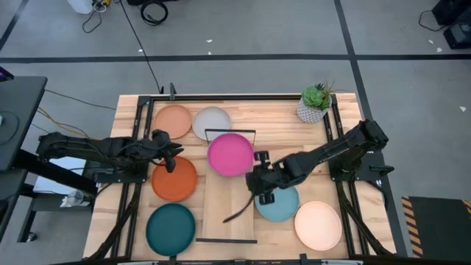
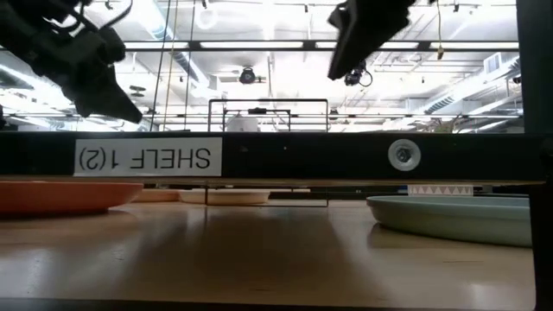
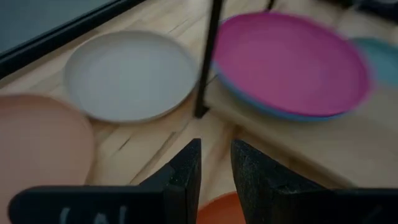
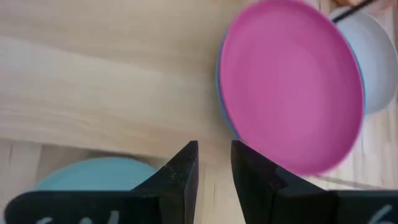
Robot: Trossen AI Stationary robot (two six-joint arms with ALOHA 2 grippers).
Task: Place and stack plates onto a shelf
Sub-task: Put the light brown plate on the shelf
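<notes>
The light-wood shelf (image 1: 221, 206) lies in the middle of the table, with a black wire frame (image 1: 229, 132) at its far end. The magenta plate (image 1: 231, 153) sits on the blue plate (image 3: 267, 109) at the shelf's far end. On the table rest the peach plate (image 1: 173, 119), grey plate (image 1: 212, 121), dark orange plate (image 1: 174, 179), teal plate (image 1: 171, 228), light blue plate (image 1: 277, 205) and cream plate (image 1: 318, 224). My left gripper (image 1: 171, 156) hovers part open over the orange plate's far rim. My right gripper (image 1: 255, 177) hovers part open by the shelf's right edge, beside the light blue plate.
A small white pot with a green plant (image 1: 315, 103) stands at the table's far right corner. A second wire frame (image 1: 224, 239) closes the shelf's near end. Bare shelf board (image 4: 93, 74) lies ahead of my right gripper.
</notes>
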